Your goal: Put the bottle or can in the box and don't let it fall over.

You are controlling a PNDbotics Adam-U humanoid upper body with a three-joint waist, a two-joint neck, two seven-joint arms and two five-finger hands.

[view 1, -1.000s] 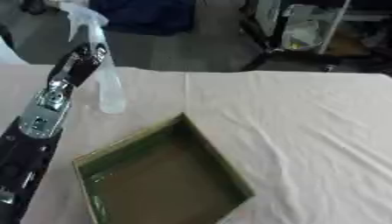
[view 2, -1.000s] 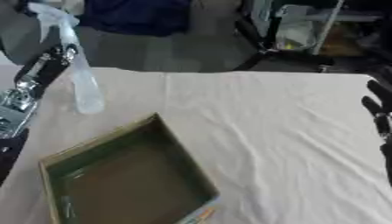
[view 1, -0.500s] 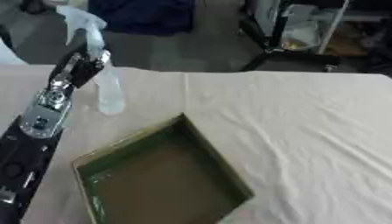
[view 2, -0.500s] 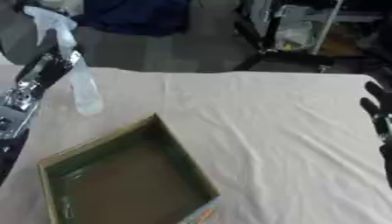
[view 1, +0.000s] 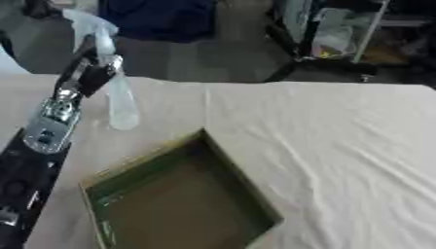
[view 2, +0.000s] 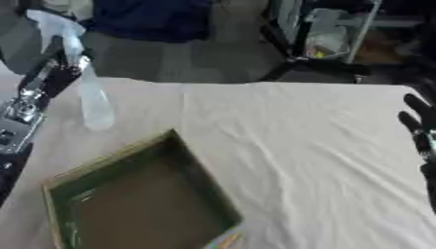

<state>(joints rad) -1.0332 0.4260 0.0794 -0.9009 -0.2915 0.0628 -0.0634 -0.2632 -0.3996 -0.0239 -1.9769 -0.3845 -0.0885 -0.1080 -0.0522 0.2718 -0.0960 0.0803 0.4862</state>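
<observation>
Left hand (view 1: 89,78) is where I have my grip: its fingers are curled round the neck of the spray bottle (view 1: 119,99), just under the trigger head, and I hold the bottle upright at the far left of the table (view 1: 340,141). It is a clear, pale plastic bottle with a whitish spray top, slim at the neck and wider toward its base, and I cannot tell whether the base touches the cloth or sits just above it. It stands just beyond the far left corner of the box (view 1: 183,204), outside it. My right hand (view 2: 419,131) shows only at the right edge, fingers up and relaxed, holding nothing. I count one bottle, one box and two hands. The box is shallow, with green inner walls and a brownish floor, sitting askew near me. Compared with a second ago, the bottle sits at much the same spot beside the box, and the right hand has stayed put.
</observation>
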